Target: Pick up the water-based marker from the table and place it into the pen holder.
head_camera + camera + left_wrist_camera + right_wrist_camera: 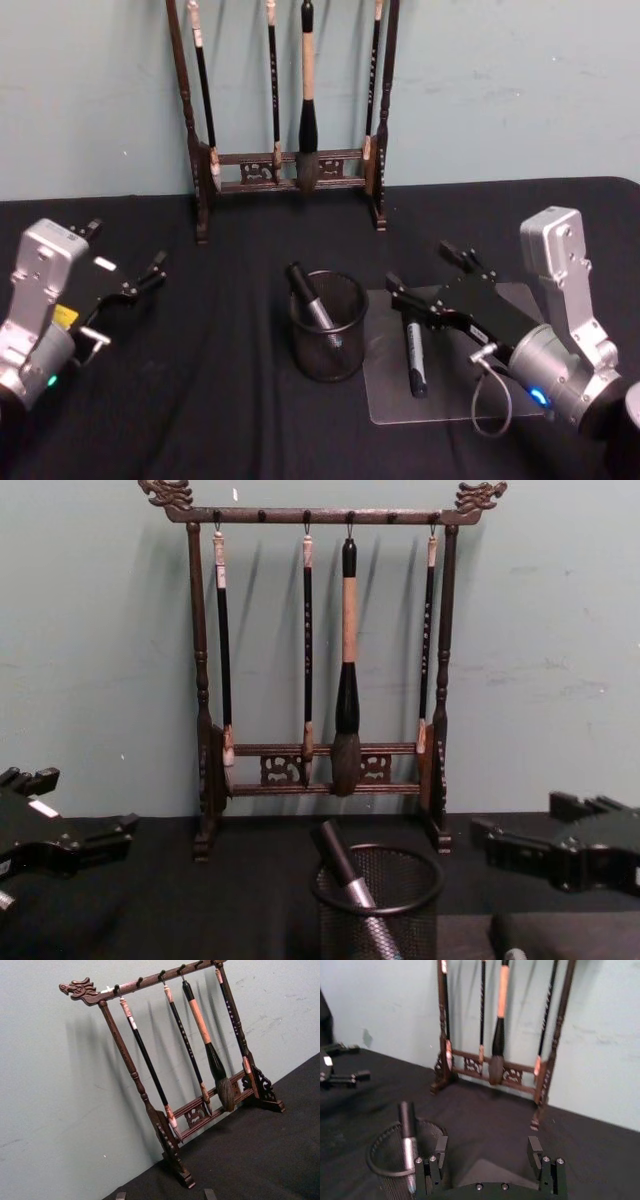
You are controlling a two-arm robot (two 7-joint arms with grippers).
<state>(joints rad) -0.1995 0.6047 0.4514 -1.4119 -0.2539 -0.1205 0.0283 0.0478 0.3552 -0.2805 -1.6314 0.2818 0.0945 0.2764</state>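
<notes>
Right gripper (pixel 428 272), jaws wide and empty, hangs well above the water-based marker (pixel 415 358) lying on the clear mat (pixel 390 390) beneath my fingers, its long axis oblique to my reach, pen holder (pixel 345 350) just left; left gripper (pixel 140 282) open, well apart.

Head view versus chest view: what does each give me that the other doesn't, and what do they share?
Head view adds the marker lying full length on the clear mat, by the open right end effector. Chest view adds the dragon-carved top bar of the brush rack. Both show the pen holder with a second marker leaning inside, the hanging brushes, and the open left end effector at the left.
</notes>
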